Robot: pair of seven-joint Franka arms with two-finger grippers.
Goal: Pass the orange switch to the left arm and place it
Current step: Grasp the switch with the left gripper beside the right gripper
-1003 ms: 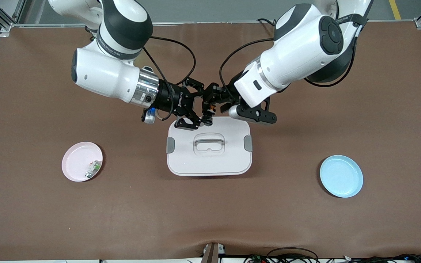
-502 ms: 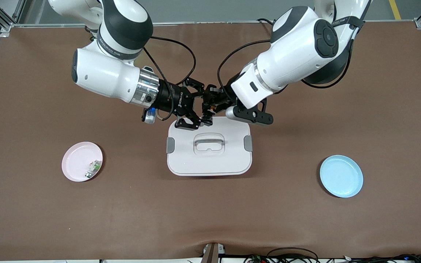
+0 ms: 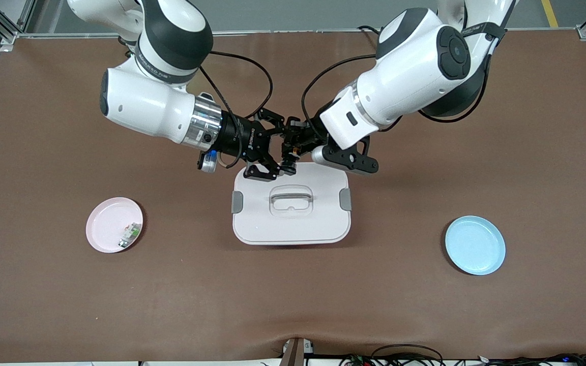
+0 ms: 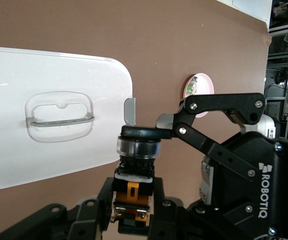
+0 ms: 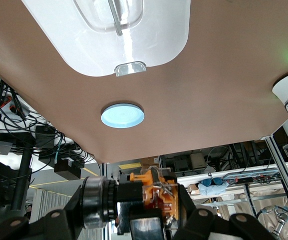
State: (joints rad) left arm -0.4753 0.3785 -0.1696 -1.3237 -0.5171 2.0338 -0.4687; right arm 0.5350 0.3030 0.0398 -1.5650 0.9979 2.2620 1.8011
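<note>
The orange switch (image 3: pixel 291 155), black and orange, hangs in the air over the box's (image 3: pixel 293 223) edge nearest the robots' bases. My right gripper (image 3: pixel 283 152) is shut on it end to end, and one of its fingers (image 4: pixel 146 132) presses on the round button face. In the right wrist view the switch (image 5: pixel 153 195) fills the right gripper (image 5: pixel 134 212). My left gripper (image 3: pixel 297 146) meets it from the left arm's end. In the left wrist view its fingers (image 4: pixel 104 200) lie against the sides of the switch's orange body (image 4: pixel 134 190).
The white box with grey latches and a lid handle stands mid-table under both grippers and shows in the left wrist view (image 4: pixel 34 75). A pink plate (image 3: pixel 105 223) with a green-and-white component (image 3: pixel 129 235) lies toward the right arm's end. A blue plate (image 3: pixel 475 245) lies toward the left arm's end.
The left arm has moved in toward the right gripper, bringing its gripper around the switch. The right arm and the switch have stayed in place.
</note>
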